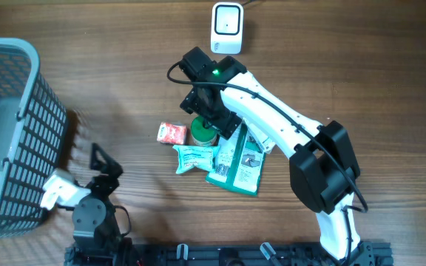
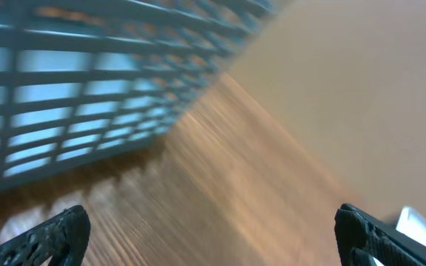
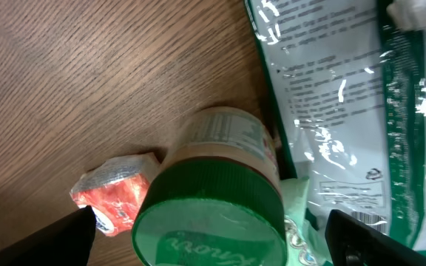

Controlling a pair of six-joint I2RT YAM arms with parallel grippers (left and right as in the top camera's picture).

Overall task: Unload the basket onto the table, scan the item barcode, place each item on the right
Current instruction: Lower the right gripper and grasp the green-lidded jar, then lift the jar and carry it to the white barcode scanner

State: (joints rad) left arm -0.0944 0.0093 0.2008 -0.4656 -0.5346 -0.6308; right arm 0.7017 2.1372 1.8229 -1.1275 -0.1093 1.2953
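From overhead, the right tool (image 1: 211, 117) hangs spread wide over a small jar with a green screw lid (image 1: 202, 134), which stands upright on the brown wooden table (image 1: 124, 74) in a cluster: a red foil packet (image 1: 171, 133) at its 9 o'clock, a pale green pouch (image 1: 194, 159) at 6, a green-and-white printed bag (image 1: 237, 166) at 4. The white barcode scanner (image 1: 227, 28) sits at 12 o'clock, well apart. The left tool (image 1: 102, 164) hovers at 8 o'clock beside the grey-blue plastic basket (image 1: 6, 125). The left wrist view shows its fingers (image 2: 50, 236) spread on nothing, basket mesh at 10 o'clock. The right wrist view looks down on the jar's lid between open fingers (image 3: 43, 244), neither touching it. The jar is likely the item to scan: rigid, weighty for its size, smooth-sided, perhaps breakable, so best gripped across the lid, leaving the label free
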